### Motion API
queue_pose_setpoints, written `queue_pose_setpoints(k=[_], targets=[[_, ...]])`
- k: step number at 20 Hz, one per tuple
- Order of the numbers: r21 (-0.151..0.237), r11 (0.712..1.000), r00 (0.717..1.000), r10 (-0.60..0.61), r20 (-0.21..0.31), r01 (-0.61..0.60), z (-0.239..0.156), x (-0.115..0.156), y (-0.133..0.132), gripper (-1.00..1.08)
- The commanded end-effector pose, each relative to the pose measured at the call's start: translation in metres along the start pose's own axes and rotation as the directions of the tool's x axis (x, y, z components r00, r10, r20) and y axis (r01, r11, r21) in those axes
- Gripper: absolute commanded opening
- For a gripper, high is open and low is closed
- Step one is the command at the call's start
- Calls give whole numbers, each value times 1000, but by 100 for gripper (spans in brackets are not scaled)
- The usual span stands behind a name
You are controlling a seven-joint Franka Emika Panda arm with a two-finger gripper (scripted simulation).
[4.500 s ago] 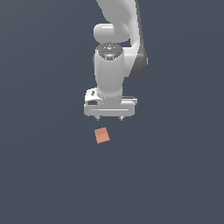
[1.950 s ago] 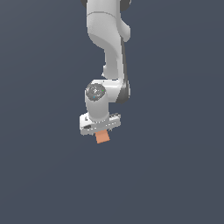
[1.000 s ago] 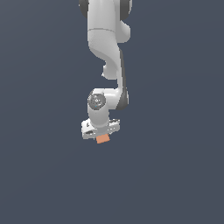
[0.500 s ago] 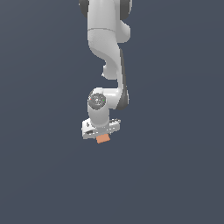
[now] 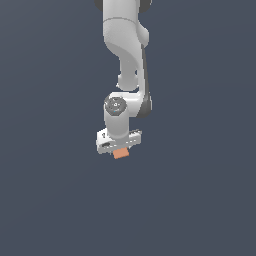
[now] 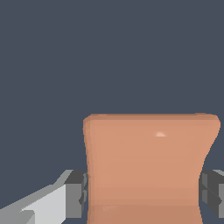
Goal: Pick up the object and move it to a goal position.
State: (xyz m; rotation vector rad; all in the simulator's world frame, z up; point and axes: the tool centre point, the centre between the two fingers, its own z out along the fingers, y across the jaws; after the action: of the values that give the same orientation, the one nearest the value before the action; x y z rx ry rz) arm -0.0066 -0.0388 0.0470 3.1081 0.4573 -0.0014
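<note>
I see the gripper (image 5: 119, 148) clamped on the cube (image 5: 120, 154), which sticks out just below the white hand at centre of the exterior view. In the wrist view the cube (image 6: 148, 168) fills the space between both grey fingertips (image 6: 77, 192), each touching a side. Dark plain background all round.

Exterior view looks down from afar on the arm over the flat grey ground. Wrist view sits very close behind the pincer (image 6: 144, 197). Both share the cube (image 5: 120, 154).
</note>
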Motion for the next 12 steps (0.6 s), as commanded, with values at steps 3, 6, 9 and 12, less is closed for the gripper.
queue_pose_setpoints(k=[3,6,9,12], targets=[[-1,1000,1000,0,-1,0,-30,-4,-18,-100],[-1,1000,1000,0,-1,0,-56,-7,-33,-100],[-1,1000,1000,-1,-1,1,-84,-11,-49,-100],[-2,1000,1000,-1,-1,1,-114,-15,-67,-100]])
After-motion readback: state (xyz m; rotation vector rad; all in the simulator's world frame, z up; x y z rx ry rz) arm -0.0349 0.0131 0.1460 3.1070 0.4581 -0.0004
